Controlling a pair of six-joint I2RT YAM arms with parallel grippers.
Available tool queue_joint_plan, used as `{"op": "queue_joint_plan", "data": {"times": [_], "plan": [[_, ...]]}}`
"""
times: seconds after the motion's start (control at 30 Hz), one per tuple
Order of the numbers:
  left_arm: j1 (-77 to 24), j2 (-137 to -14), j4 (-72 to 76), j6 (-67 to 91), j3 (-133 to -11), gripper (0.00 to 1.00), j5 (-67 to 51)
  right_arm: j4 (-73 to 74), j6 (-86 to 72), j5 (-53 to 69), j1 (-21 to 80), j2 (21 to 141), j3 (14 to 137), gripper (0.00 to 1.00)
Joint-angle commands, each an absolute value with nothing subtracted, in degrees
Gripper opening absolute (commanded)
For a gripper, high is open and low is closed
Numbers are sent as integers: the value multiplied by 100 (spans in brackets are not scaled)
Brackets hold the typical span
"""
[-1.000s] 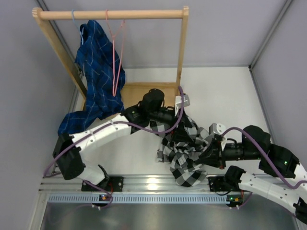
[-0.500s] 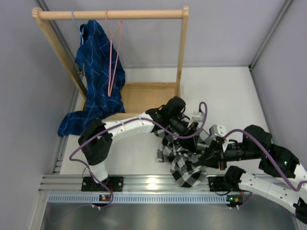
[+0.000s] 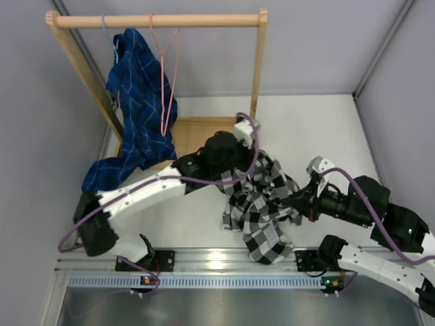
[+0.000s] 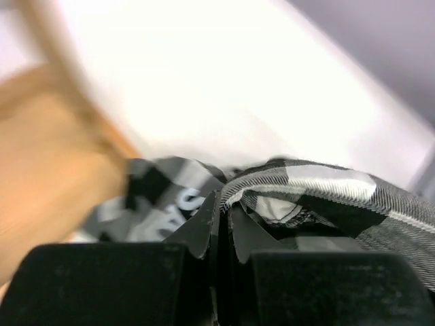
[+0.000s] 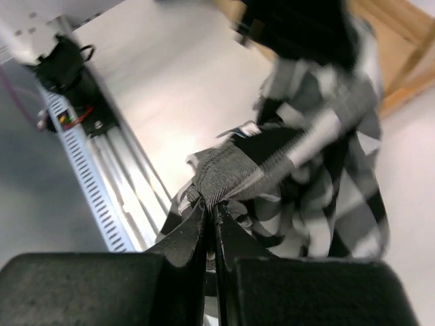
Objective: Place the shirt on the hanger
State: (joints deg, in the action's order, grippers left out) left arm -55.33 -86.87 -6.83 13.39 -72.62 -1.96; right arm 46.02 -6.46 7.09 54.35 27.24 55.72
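Note:
The black-and-white check shirt (image 3: 262, 207) hangs crumpled between my two grippers over the table's middle. My left gripper (image 3: 253, 163) is shut on a folded edge at the shirt's upper left; in the left wrist view its fingertips (image 4: 223, 201) pinch a striped hem of the shirt (image 4: 319, 183). At the shirt's right side my right gripper (image 3: 294, 202) is shut on a bunched fold, and it (image 5: 211, 207) shows pinching the shirt (image 5: 306, 156) in the right wrist view. The pink wire hanger (image 3: 165, 75) hangs bare on the wooden rail (image 3: 204, 20) at the back left, apart from both grippers.
A blue plaid shirt (image 3: 139, 102) hangs on the same rail, left of the hanger, and trails down onto the table. The rack's wooden base board (image 3: 204, 132) and right post (image 3: 257, 68) stand just behind my left gripper. A metal rail (image 3: 204, 261) runs along the near edge.
My left gripper reached into the shirt, shut on its edge and pulled back up-left with it. The right arm moved back toward the rack, and the shirt now spreads between them.

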Motion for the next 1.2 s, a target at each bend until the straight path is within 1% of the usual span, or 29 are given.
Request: {"op": "queue_joint_plan", "data": {"times": [0.0,0.07,0.1,0.17,0.2,0.27,0.3,0.33,0.37,0.4,0.43,0.47,0.5,0.57,0.6,0.67,0.7,0.73,0.8,0.83,0.87,0.9,0.93,0.97,1.0,1.03,1.1,1.13,1.17], "plan": [[-5511,-7262,191,2108,-6690,0,2950,4640,-782,-526,5502,3180,6248,0],[-5537,-6796,360,2276,-6312,0,3643,4667,-730,-974,5502,3532,6677,0],[-5572,-6359,378,2302,-6224,0,3839,4684,-712,-1445,5511,3664,6836,0],[-5843,-5996,526,2128,-6092,0,4226,4711,-607,-1879,5502,4112,7493,0],[-6010,-5681,623,1770,-6091,0,4706,4694,-476,-2177,5511,4270,7732,0],[-6712,-5424,1121,1207,-6152,0,5166,4693,-187,-2311,5502,4727,8546,0],[-6976,-5336,1282,543,-6239,0,5568,4693,-80,-2381,5493,4894,8830,0],[-7544,-5257,1379,223,-6388,0,5772,4693,-44,-2408,5502,5217,9138,0],[-7846,-5256,1502,-93,-6555,0,5975,4693,304,-2417,5502,5369,9724,0],[-8101,-5282,1781,-819,-6905,0,6177,4693,412,-2417,5502,5518,10008,0],[-8565,-5378,1967,-1192,-7065,0,6213,4702,491,-2434,5502,5798,10585,0],[-8778,-5466,2169,-1526,-7206,0,6240,4711,579,-2461,5502,5923,10878,0],[-9085,-5571,2763,-2347,-7442,0,6240,4711,754,-2487,5502,6167,11142,0],[-9289,-5949,3249,-2994,-7680,0,6135,4702,983,-2575,5502,6389,11845,0],[-9429,-6055,3522,-3362,-7873,0,6065,4702,1080,-2723,5502,6477,12013,0],[-9448,-6265,3568,-3393,-7945,0,5793,4685,1247,-3065,5502,6635,12138,0],[-9448,-6327,3621,-3349,-7945,0,5801,4702,1248,-3398,5502,6653,12042,0],[-9422,-6415,3717,-3349,-7919,0,5896,4702,1248,-3497,5502,6592,11580,0],[-9265,-6713,3552,-2983,-7884,0,6432,4693,951,-3716,5493,6434,10884,0],[-8924,-6793,2750,-2518,-7849,0,6573,4702,775,-3753,5476,6268,10124,0],[-8686,-6846,1977,-1913,-7805,0,6496,4702,312,-3744,5467,6180,9690,0],[-8075,-6960,1081,-150,-7813,0,6234,4702,64,-3640,5432,6074,9294,0],[-7729,-7013,237,808,-7805,0,5823,4702,-286,-3630,5379,5917,8490,0],[-7386,-7066,-737,1444,-7561,0,5383,4702,-821,-3604,5335,5845,8081,0],[-7000,-7136,-877,2216,-7332,0,4892,4676,-1113,-3638,5318,5697,7729,0],[-6927,-7145,-879,2389,-7069,0,4774,4589,-1351,-3682,5317,5582,6986,0],[-6830,-7163,-748,2775,-6368,0,4676,4177,-1748,-3369,5300,5258,6235,0],[-6777,-7137,-695,2925,-6154,0,4528,3722,-1827,-3305,5300,5143,5614,0],[-6707,-7111,-633,3040,-5952,0,4318,3535,-1959,-3235,5300,5046,5355,0]]}}
